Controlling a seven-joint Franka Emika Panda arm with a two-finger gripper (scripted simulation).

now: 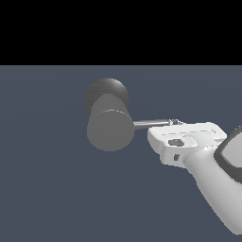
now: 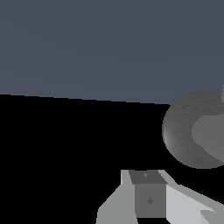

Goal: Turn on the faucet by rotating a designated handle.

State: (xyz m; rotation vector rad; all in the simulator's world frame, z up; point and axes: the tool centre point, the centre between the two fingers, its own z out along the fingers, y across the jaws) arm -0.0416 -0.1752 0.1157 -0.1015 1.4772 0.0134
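Note:
The faucet [image 1: 109,128] is a thick matte grey cylinder with a darker round base [image 1: 108,90] behind it. Its handle [image 1: 150,124], a thin shiny rod, juts from the cylinder toward the exterior view's right. My gripper [image 1: 176,122] is at the rod's outer end, with the white hand [image 1: 186,138] just below the rod. Only a small fingertip shows there, touching or right beside the rod tip. In the wrist view the fingers [image 2: 148,197] look pressed together, holding nothing. The faucet [image 2: 186,131] shows beside them, and the rod is not visible there.
A plain blue-grey floor [image 1: 47,179] lies all around the faucet. My white arm [image 1: 215,189] comes in from the lower corner at the exterior view's right.

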